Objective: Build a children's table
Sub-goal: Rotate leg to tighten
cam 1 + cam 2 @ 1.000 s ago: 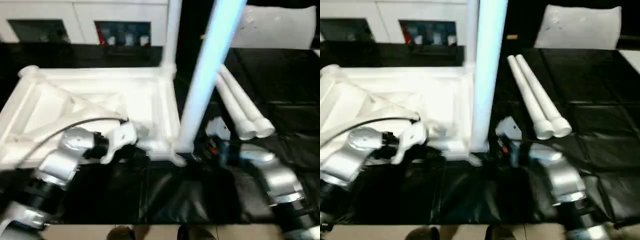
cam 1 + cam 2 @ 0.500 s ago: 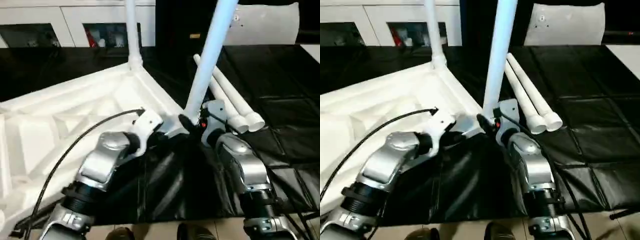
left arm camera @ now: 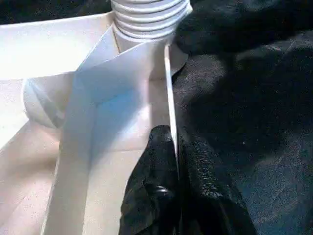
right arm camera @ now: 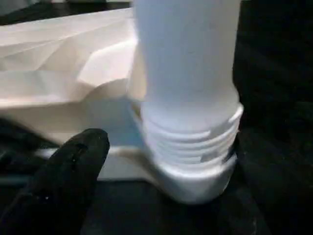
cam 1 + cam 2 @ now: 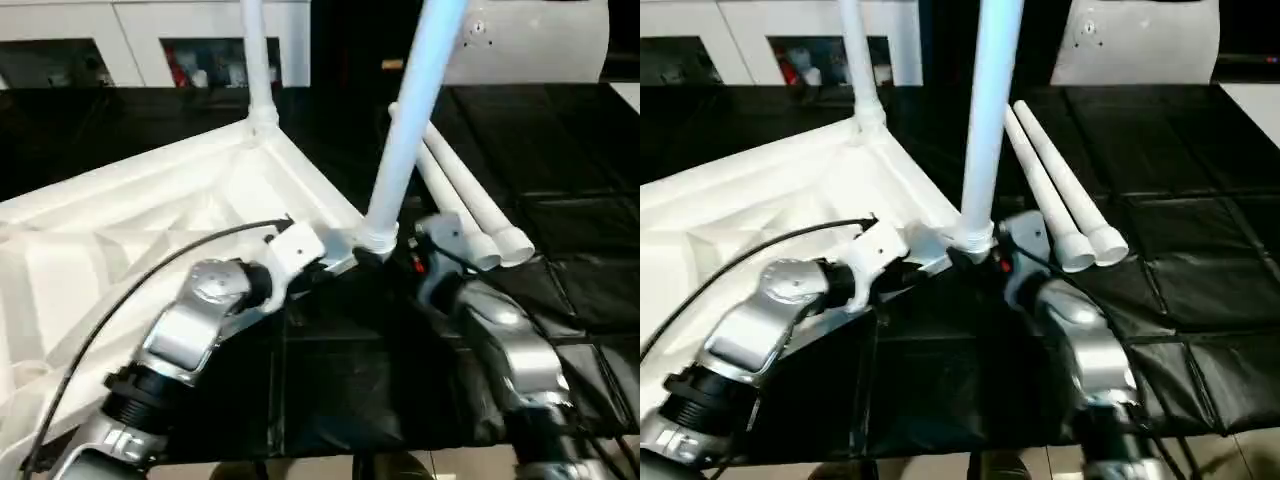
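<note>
Two legs stand up from the upside-down table top (image 5: 150, 230) on the black surface (image 5: 1200, 290), one at its far corner (image 5: 255, 60) and one at the near corner (image 5: 400, 150), while two spare legs (image 5: 1060, 195) lie beside it. The left pincer (image 3: 171, 191) is clamped on the top's thin rim; whether the right pincer (image 4: 68, 171), next to the threaded collar, is apart or together cannot be told. With threads showing, the near leg may be only partly seated and could lean or pop out if the top slips.
</note>
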